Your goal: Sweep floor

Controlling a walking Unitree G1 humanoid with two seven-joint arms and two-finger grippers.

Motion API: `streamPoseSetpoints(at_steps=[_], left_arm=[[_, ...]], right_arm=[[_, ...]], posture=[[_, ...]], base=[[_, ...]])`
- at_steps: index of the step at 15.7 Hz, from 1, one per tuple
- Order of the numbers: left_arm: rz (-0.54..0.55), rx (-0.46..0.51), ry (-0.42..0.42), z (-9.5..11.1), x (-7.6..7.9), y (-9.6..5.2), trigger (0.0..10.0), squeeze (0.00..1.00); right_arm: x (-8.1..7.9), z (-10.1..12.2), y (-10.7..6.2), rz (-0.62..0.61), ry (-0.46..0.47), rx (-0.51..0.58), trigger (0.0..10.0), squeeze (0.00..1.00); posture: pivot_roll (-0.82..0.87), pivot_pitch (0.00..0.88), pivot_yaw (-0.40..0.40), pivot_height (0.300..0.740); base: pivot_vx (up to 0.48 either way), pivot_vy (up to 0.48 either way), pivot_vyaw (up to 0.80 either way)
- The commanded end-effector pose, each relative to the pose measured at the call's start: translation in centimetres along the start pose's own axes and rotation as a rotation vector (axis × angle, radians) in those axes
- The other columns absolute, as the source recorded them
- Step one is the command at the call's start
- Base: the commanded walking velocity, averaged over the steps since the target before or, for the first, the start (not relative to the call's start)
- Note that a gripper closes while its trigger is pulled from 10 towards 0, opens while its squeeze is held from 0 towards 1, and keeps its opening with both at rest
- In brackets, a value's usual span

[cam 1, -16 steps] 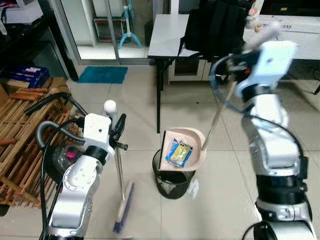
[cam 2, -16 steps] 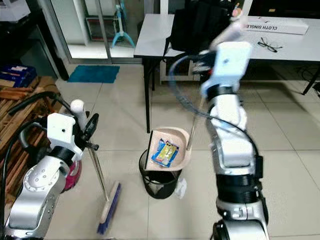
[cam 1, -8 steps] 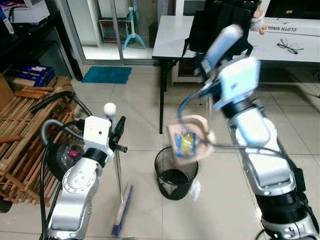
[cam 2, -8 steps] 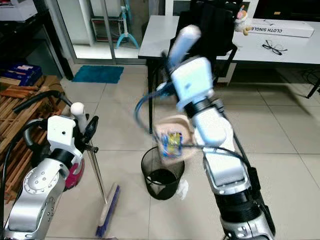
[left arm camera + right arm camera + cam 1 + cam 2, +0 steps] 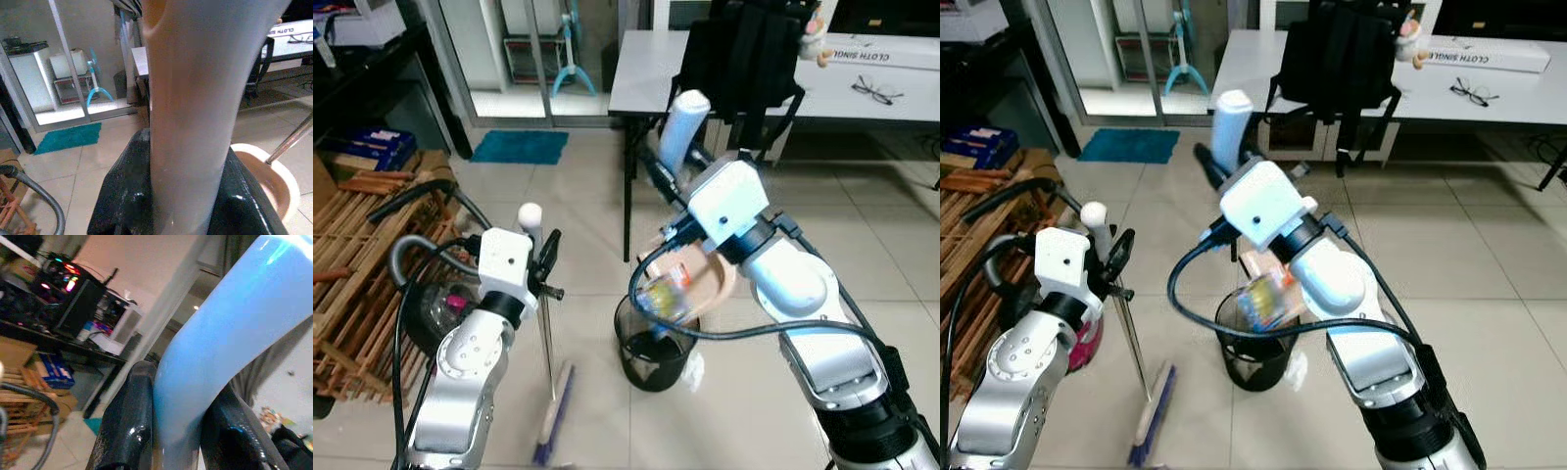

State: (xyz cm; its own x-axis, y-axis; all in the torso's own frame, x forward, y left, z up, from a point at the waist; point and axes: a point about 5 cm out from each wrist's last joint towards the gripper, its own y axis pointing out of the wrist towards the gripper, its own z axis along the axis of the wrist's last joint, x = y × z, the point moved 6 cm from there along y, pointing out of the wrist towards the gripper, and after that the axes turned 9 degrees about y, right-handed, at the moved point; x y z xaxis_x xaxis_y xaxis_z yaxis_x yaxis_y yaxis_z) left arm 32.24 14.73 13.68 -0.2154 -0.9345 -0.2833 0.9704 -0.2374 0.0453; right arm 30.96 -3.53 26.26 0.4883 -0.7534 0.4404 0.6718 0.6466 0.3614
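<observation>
Dustpan [image 5: 705, 279], light stiff plastic, tips over the bin [image 5: 651, 343], its wrapper [image 5: 664, 292] sliding out; the right pincer [image 5: 176, 396] is clamped on its long handle. The left pincer [image 5: 181, 196] grips the upright broom [image 5: 544, 343], best held high.

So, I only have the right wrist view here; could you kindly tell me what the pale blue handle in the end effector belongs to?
Observer: A dustpan, tipped over a black wire bin.
Operator: Is anything coming out?
Observer: Yes, a blurred blue-and-yellow packet sits just above the bin's rim.
Operator: And the other arm?
Observer: The left end effector grips the broom upright, bristles on the floor tiles.
</observation>
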Motion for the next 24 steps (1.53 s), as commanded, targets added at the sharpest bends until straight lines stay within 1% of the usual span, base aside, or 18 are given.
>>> streamPoseSetpoints(at_steps=[1,2,4,5,6,7,8,9,10,11,12,13,14,17,18,19,22,24], left_arm=[[-0.006,0.019,0.02,0.6,-0.1,0.1,10.0,0.0],[-0.008,0.017,0.019,0.6,0.0,0.1,10.0,0.0],[-0.01,0.016,0.019,0.6,0.0,0.1,10.0,0.0],[-0.011,0.016,0.02,0.6,0.0,0.1,10.0,0.0],[-0.012,0.016,0.021,0.6,0.0,0.1,10.0,0.0],[-0.024,0.006,0.018,0.3,0.2,0.1,10.0,0.0],[-0.04,-0.006,0.019,0.1,0.4,0.1,10.0,0.0],[-0.075,-0.025,0.023,-0.4,0.9,0.0,10.0,0.0],[-0.107,-0.032,0.021,-0.6,1.4,0.0,10.0,0.0],[-0.133,-0.037,0.011,-0.7,1.9,-0.1,10.0,0.0],[-0.191,-0.046,-0.003,-1.0,2.8,-0.2,10.0,0.0],[-0.239,-0.064,-0.009,-1.5,3.5,-0.6,10.0,0.0],[-0.246,-0.068,-0.009,-1.6,3.5,-0.7,10.0,0.0],[-0.263,-0.09,0.008,-2.6,3.4,-1.3,10.0,0.0],[-0.261,-0.093,0.015,-2.8,3.3,-1.4,10.0,0.0],[-0.258,-0.093,0.022,-2.8,3.3,-1.5,10.0,0.0],[-0.229,-0.11,0.05,-3.7,3.1,-1.6,10.0,0.0],[-0.204,-0.121,0.056,-3.9,2.8,-1.6,10.0,0.0]], right_arm=[[-0.3,1.4,-0.2,0.024,-0.026,0.047,10.0,0.0],[-0.4,1.1,-0.3,0.044,-0.053,0.026,10.0,0.0],[0.1,0.7,-0.4,0.036,-0.088,0.005,10.0,0.0],[2.4,0.2,-0.4,-0.078,-0.177,-0.039,10.0,0.0],[4.5,0.0,-0.5,-0.182,-0.211,-0.061,10.0,0.0],[9.6,-0.4,-1.7,-0.447,-0.219,-0.114,10.0,0.0],[11.7,-0.6,-2.6,-0.546,-0.219,-0.138,10.0,0.0],[14.2,-0.4,-3.9,-0.65,-0.263,-0.154,10.0,0.0],[15.7,-1.1,-5.0,-0.7,-0.282,-0.215,10.0,0.0],[16.5,-2.0,-5.9,-0.743,-0.271,-0.264,10.0,0.0],[16.8,-2.8,-7.0,-0.753,-0.323,-0.31,10.0,0.0],[16.7,-4.3,-8.3,-0.799,-0.264,-0.356,10.0,0.0],[16.8,-4.7,-8.6,-0.823,-0.242,-0.367,10.0,0.0],[16.4,-8.1,-11.9,-0.938,-0.16,-0.503,10.0,0.0],[16.2,-8.8,-12.5,-0.953,-0.146,-0.535,10.0,0.0],[16.0,-9.1,-12.7,-0.953,-0.128,-0.544,10.0,0.0],[14.4,-10.1,-12.7,-0.956,-0.022,-0.546,10.0,0.0],[13.8,-10.4,-12.7,-0.949,0.01,-0.556,10.0,0.0]], posture=[[-0.04,0.0,0.034,0.74],[-0.04,0.0,0.035,0.74],[-0.04,0.0,0.035,0.74],[-0.04,0.0,0.035,0.74],[-0.04,0.0,0.035,0.74],[-0.04,0.0,0.035,0.74],[-0.04,0.0,0.037,0.74],[-0.05,0.0,0.043,0.74],[-0.06,0.0,0.046,0.74],[-0.06,0.0,0.046,0.74],[-0.06,0.0,0.048,0.74],[-0.07,0.0,0.049,0.74],[-0.07,0.0,0.049,0.74],[-0.07,0.0,0.051,0.74],[-0.07,0.0,0.053,0.74],[-0.07,0.0,0.054,0.74],[-0.08,0.0,0.06,0.74],[-0.08,0.0,0.057,0.74]], base=[[0.0,0.0,0.0],[0.0,0.0,0.0],[0.0,0.0,0.0],[0.0,0.0,0.0],[0.0,0.0,0.0],[0.0,0.0,0.0],[0.0,0.0,0.0],[0.0,0.0,0.0],[0.0,0.0,0.0],[0.0,0.0,-0.5],[0.0,0.0,-0.8],[0.0,0.0,-0.8],[0.0,0.0,-0.8],[0.0,0.0,-0.8],[0.0,0.0,-0.8],[0.0,0.0,-0.8],[0.0,0.0,-0.8],[0.0,0.0,-0.8]])
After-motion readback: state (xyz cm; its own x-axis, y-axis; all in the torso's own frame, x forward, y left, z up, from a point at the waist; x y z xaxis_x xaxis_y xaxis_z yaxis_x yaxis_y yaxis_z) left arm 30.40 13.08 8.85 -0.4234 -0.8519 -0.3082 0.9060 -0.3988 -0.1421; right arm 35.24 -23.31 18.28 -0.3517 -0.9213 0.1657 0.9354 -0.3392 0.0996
